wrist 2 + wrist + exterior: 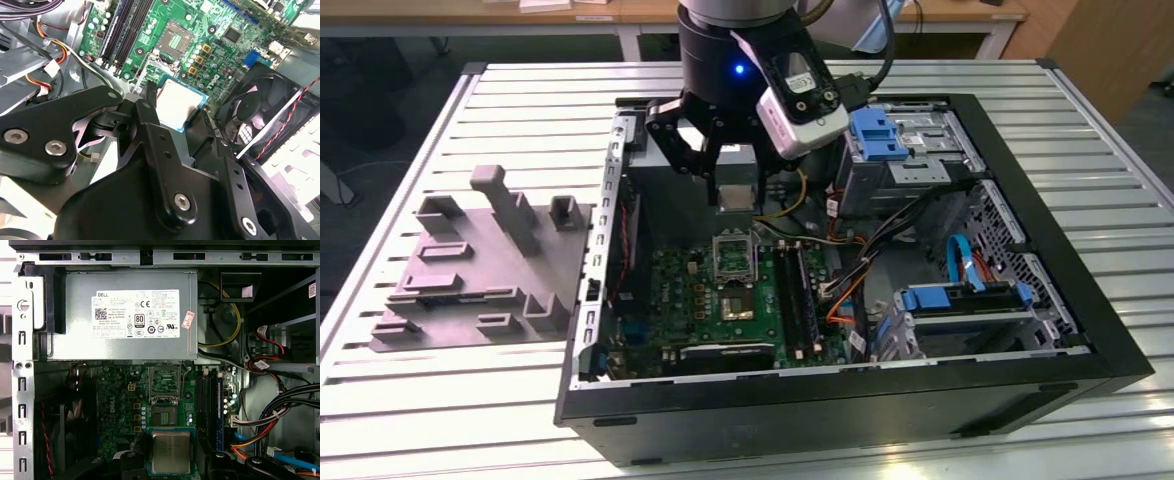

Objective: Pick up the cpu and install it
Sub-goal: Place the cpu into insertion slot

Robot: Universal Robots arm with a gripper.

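— While hanging over the open computer case, pinching what between the jaws?

— Pinching the cpu: jaws closed against two opposite edges, dull silver top turned toward the wrist cameras, thin pale rim showing all around.

— And the gripper itself, where?

— Up in the air above the green motherboard, within the case walls. Same cpu visible in the exterior view as a small pale square between the black jaws, clear of the board.

— Touching the socket?

— No, apart. Held above the board and short of the socket. In the first wrist view, socket seen between the cpu and the grey power supply. Socket's metal frame tipped open on the power supply side.

— Anything close by?

— In the second wrist view, a black fan just beside the jaws, with red and black wires crossing over. Dark memory slots beyond, running alongside the socket.

— And outside the case?

— A grey fixture with upright blocks, resting on the slatted metal table at the exterior view's left, just beside the case. Case lying on the same table, open side up.
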